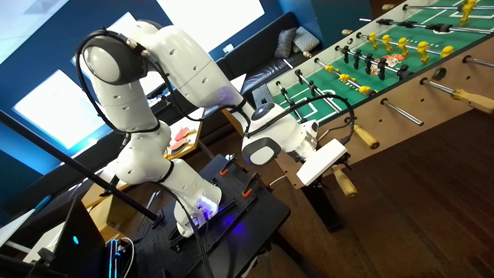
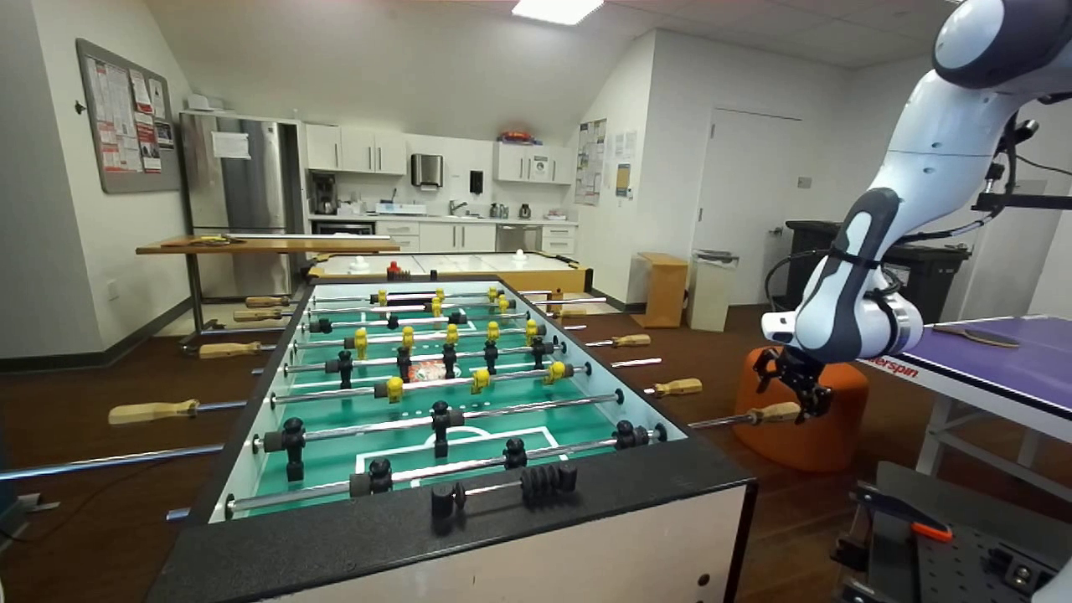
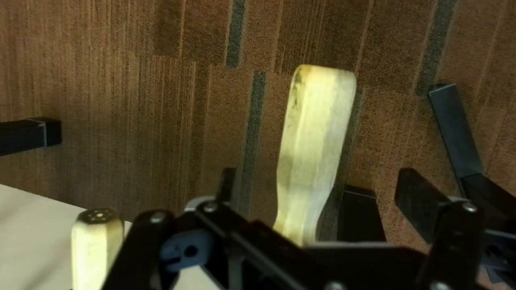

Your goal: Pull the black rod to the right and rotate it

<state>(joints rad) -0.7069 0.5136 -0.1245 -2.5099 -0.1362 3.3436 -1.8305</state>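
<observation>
The foosball table is the biggest thing here, with a green field. The white Franka Panda arm stands near 1 end of this table, and its wrist is bent down beside the table's long side. An orange ottoman is on the floor at the same side of the table. The end rod of the black team crosses the table nearest to that end and comes out through the long side.

The Robotiq gripper is outside the table, at the outer part of this rod. Its jaws stand wide apart and have hold of nothing: the wrist view shows a gap between each of the 2 fingers and the rod's wooden handle. The handle appears between these fingers, its free end pointing away from the table; how deep it sits there, I cannot tell. A 2nd handle sticks out near it from the same side of the table. The smallest are the black figures on the end rod, inside the table's walls.
</observation>
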